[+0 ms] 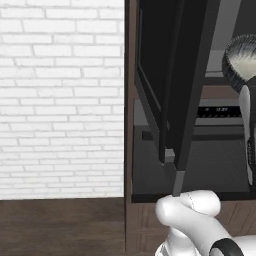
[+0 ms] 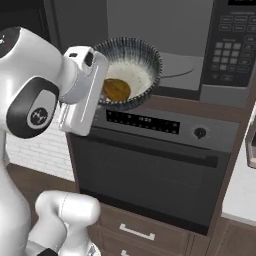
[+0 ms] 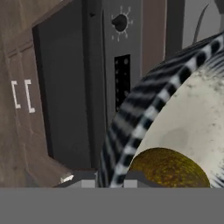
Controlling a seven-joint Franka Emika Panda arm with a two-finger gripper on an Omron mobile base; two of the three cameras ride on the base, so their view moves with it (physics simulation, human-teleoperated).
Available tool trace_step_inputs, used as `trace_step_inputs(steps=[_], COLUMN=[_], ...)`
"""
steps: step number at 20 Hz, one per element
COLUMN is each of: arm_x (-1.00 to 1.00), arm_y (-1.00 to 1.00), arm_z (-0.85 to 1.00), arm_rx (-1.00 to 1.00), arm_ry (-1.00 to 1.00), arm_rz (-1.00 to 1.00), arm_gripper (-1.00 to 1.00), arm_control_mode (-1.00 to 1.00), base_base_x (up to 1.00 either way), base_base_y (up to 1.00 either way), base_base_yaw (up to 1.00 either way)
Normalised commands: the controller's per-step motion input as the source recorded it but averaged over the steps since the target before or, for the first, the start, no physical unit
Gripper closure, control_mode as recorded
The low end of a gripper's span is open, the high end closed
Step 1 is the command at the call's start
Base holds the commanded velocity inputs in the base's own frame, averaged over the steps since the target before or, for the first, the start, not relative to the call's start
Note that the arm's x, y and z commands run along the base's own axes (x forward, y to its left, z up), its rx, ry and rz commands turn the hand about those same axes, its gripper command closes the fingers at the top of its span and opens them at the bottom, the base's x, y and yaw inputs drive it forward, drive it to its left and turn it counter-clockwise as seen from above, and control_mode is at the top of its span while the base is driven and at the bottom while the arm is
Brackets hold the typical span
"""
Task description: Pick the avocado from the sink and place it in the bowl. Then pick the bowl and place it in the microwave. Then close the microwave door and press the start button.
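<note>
In the right base view the bowl [image 2: 131, 72] sits in the upper middle of the frame, tilted so its pale inside faces the camera, just in front of the open microwave [image 2: 175, 50]. The avocado [image 2: 116, 89] lies inside the bowl at its lower left, against the wall. The end effector [image 2: 102, 82] is pressed together on the bowl's left rim, pinching it, with the white hand slanting down to the left. Below the bowl runs the oven [image 2: 150, 165], with its display strip, round knob and bar handle.

In the left base view the microwave door [image 1: 187, 85] stands swung open, a dark panel in the center of the frame, and the bowl [image 1: 240, 60] shows at the right edge.

In the hand view the striped bowl rim [image 3: 144, 118] arcs across the right half, with the avocado [image 3: 168, 168] at the bottom.
</note>
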Motion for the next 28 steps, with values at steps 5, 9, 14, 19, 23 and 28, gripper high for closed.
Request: trace_step_inputs(steps=[5, 9, 14, 19, 23, 28], arm_x=[0.75, 0.55, 0.36, 0.50, 0.61, 0.59], arm_y=[0.00, 0.00, 0.00, -0.02, -0.04, -0.03], arm_z=[0.12, 0.05, 0.00, 0.00, 0.00, 0.00], arm_rx=[0.00, 0.00, -0.04, -0.01, 0.00, -0.01], arm_ry=[0.00, 0.00, 0.00, -0.04, -0.01, 0.00], arm_rz=[0.16, 0.06, 0.00, 0.08, 0.11, 0.11], arm_gripper=[1.00, 1.00, 1.00, 1.00, 1.00, 1.00], arm_control_mode=[-1.00, -1.00, -1.00, -1.00, -1.00, -1.00], base_base_x=[0.00, 0.00, 0.00, 0.00, 0.00, 0.00], base_base_y=[0.00, 0.00, 0.00, 0.00, 0.00, 0.00], base_base_yaw=[0.00, 0.00, 0.00, 0.00, 0.00, 0.00])
